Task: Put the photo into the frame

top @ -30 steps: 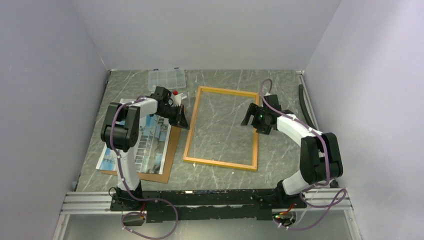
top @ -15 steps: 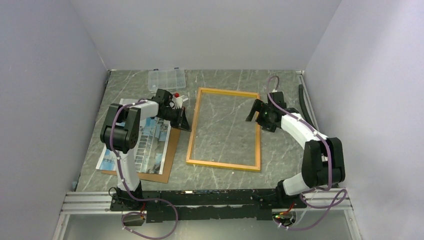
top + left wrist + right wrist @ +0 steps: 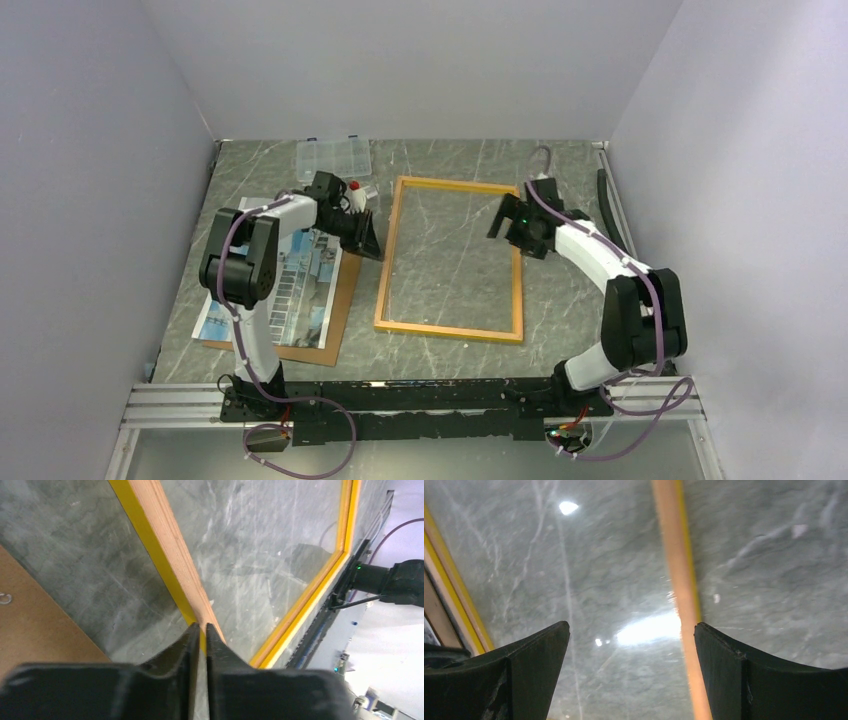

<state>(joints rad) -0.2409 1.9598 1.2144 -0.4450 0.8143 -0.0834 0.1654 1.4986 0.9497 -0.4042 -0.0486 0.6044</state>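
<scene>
The frame [image 3: 386, 268], with a thin yellow-orange border, lies flat on the marble table. My left gripper [image 3: 368, 240] is nearly shut against its left rail; in the left wrist view the jaws [image 3: 200, 632] touch the wood-and-yellow rail [image 3: 160, 540]. My right gripper [image 3: 505, 225] is open and hovers over the frame's right rail [image 3: 676, 555], which runs just inside its right finger [image 3: 744, 670]. The photo [image 3: 290, 285], a building against blue sky, lies on the brown backing board [image 3: 345, 295] at the left, partly under my left arm.
A clear plastic compartment box [image 3: 332, 157] sits at the back left. A small red and white part is fixed to my left wrist. A black strip [image 3: 605, 205] runs along the right wall. Walls close in on three sides.
The frame has slid a little to the right, pushed by my left gripper. My right gripper has moved slightly back and up over the frame's right rail, staying open.
</scene>
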